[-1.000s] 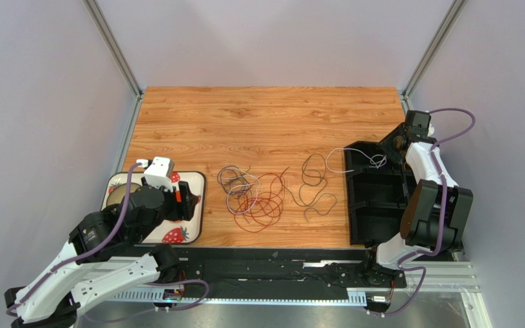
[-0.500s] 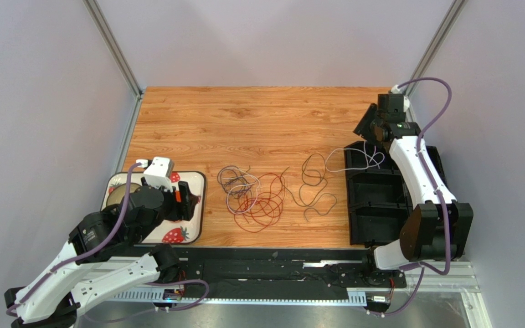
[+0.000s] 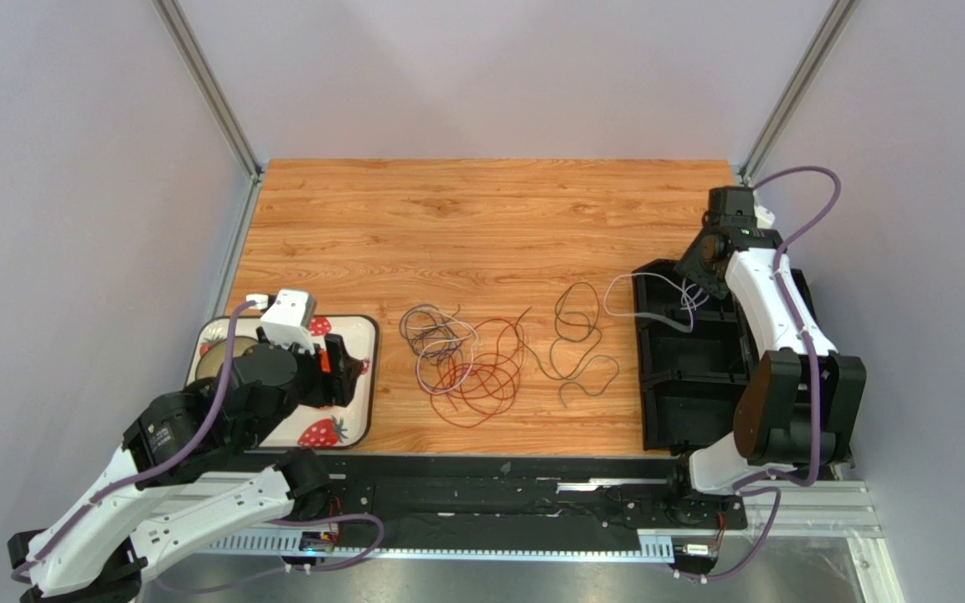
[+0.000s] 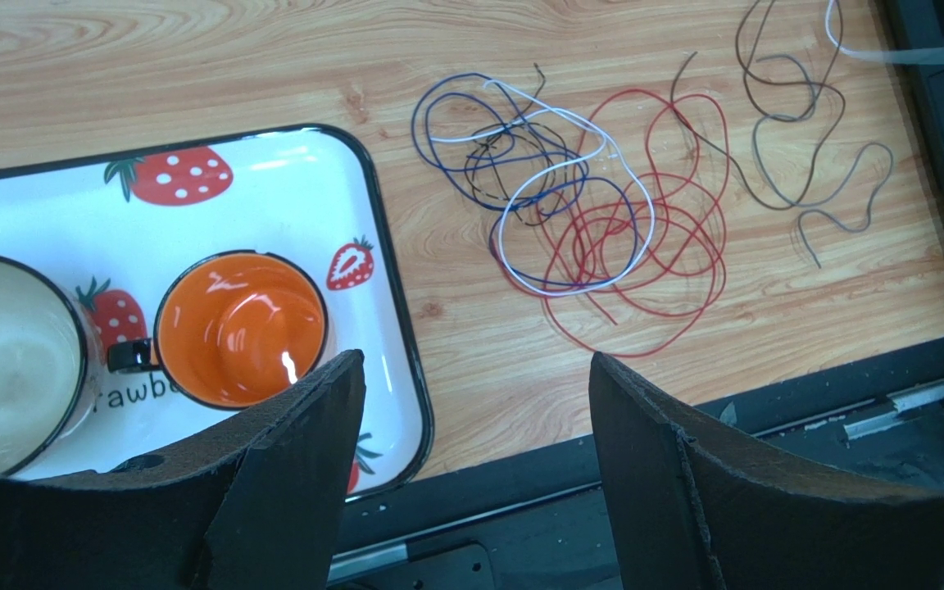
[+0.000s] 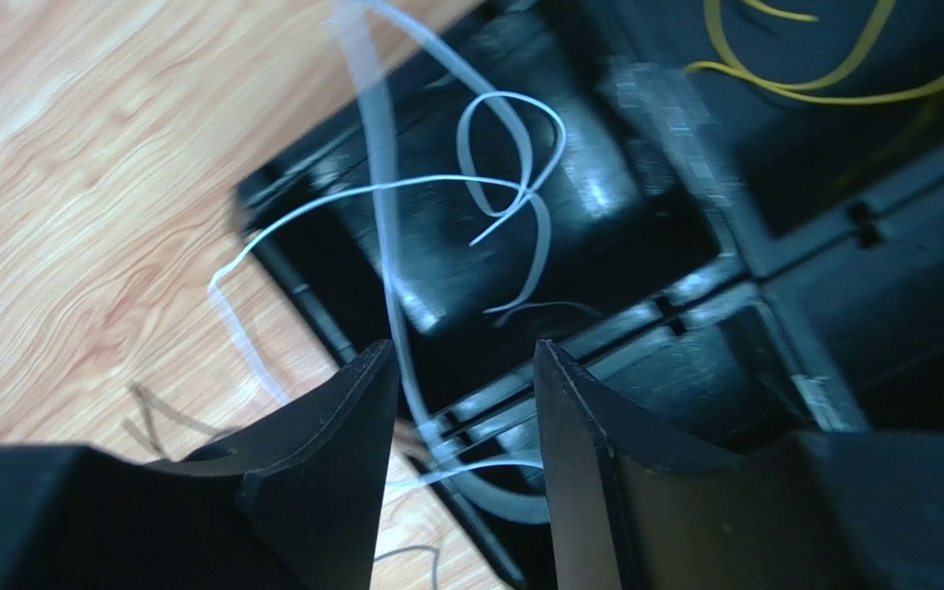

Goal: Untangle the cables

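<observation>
**Right claw open over the white cable in the black tray**

The right claw (image 5: pixel 459 363) hangs over the far end of the black tray (image 3: pixel 689 364), at the right side of the wooden counter (image 3: pixel 450 226). Its two fingers stand apart. The white cable (image 5: pixel 381 184) runs down through the gap between them, close to one finger, but the fingers are not pinching it. Part of this cable curls in a loop inside the tray's far box. The rest hangs over the tray's edge and lies on the counter. A yellow cable (image 5: pixel 809 74) lies in another box of the same tray.

The tangle of cables (image 4: pixel 576 209) sits in the middle of the counter, well apart from both claws. Red, blue, white and dark wires cross over each other there. A dark cable (image 4: pixel 809 135) lies by itself in loose loops between the tangle and the black tray.

The left claw (image 4: pixel 475 369) is at the left side, over the strawberry tray (image 4: pixel 391 283). Its fingers are wide apart, with nothing between them. An orange cup (image 4: pixel 239 326) stands on that tray.
</observation>
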`<state>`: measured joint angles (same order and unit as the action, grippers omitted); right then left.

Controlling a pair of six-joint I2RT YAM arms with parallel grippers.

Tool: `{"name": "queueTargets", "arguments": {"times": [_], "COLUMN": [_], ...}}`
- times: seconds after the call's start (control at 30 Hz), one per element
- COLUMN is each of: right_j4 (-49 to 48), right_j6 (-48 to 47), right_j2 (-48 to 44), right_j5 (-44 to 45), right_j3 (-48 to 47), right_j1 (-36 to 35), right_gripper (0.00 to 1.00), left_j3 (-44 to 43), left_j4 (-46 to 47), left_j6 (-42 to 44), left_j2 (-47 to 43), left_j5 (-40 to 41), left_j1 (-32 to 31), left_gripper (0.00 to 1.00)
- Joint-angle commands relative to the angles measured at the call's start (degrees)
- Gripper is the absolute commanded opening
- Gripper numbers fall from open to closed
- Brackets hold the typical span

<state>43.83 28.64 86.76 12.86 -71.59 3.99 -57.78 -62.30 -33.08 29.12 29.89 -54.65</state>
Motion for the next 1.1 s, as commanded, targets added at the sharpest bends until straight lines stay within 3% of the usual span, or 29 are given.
{"name": "queueTargets", "arguments": {"times": [0.0,0.13,0.33,0.5,0.7,0.87,1.07], "right_j4": [-2.86,-5.78,-1.64,0.36,6.26,1.44,2.22], "right_j6": [2.73,1.6,0.36,0.19,-0.69,-0.96,-1.57], "right_j2": [-6.15,-7.58,-3.09,-7.04,-7.04,-9.24,-2.49], "right_j5": [1.82,0.23,-0.73,-1.27,1.81,-1.17,0.32], "right_j3": [3.38,5.23,1.9,0.06,0.83,4.36,-0.91], "right_j1": [1.46,1.46,1.46,0.32,-3.63,-8.99,-13.83], "right_gripper": [0.47,0.47,0.45,0.54,0.56,0.56,0.55], "left_j3": [0.3,0.3,0.39,0.3,0.39,0.3,0.3], "left_j4": [1.31,1.39,1.31,1.31,1.57,1.57,1.4], "left_j6": [0.21,0.3,0.3,0.3,0.56,0.65,0.39], "left_j2": [-0.74,-0.38,-0.47,-0.38,-0.03,-0.12,-0.73], "left_j5": [0.17,-0.09,-0.01,-0.01,-0.27,-0.36,-0.1], "left_j1": [0.07,0.07,0.07,0.07,0.07,0.07,0.07], "left_gripper": [0.76,0.76,0.76,0.76,0.76,0.76,0.75]}}
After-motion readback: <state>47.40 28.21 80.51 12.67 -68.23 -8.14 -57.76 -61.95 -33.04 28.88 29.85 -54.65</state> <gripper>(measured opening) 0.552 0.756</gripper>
